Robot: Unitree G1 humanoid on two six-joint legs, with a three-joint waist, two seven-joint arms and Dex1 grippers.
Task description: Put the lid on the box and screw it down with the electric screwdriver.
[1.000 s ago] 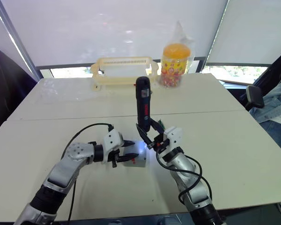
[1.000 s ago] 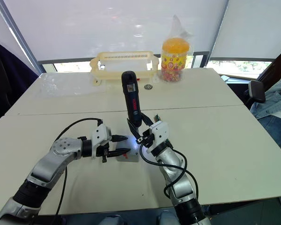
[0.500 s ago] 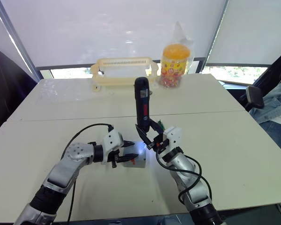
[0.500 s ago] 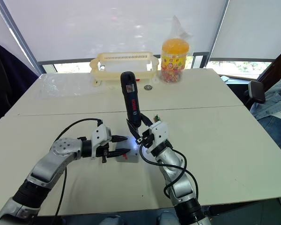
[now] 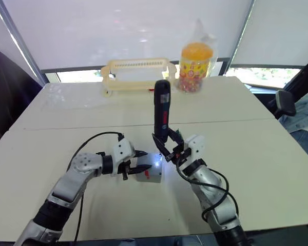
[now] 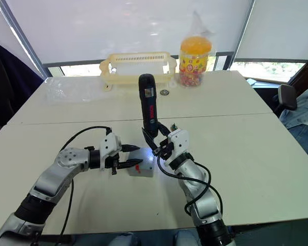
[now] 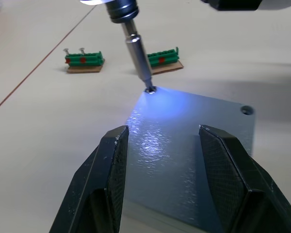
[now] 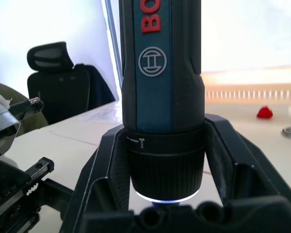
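- The right hand (image 5: pixel 170 151) is clamped on the electric screwdriver (image 5: pixel 161 110), which stands nearly upright.
- Its lit bit rests on a corner screw of the lid (image 7: pixel 194 145).
- The lid lies flat on the box (image 6: pixel 141 168), on the counter (image 5: pixel 256 154) between the two hands.
- The left hand (image 5: pixel 138 164) has its fingers (image 7: pixel 106 174) apart, reaching over the box's left side; contact is unclear.
- Two green strips (image 7: pixel 83 59) lie beyond the box.
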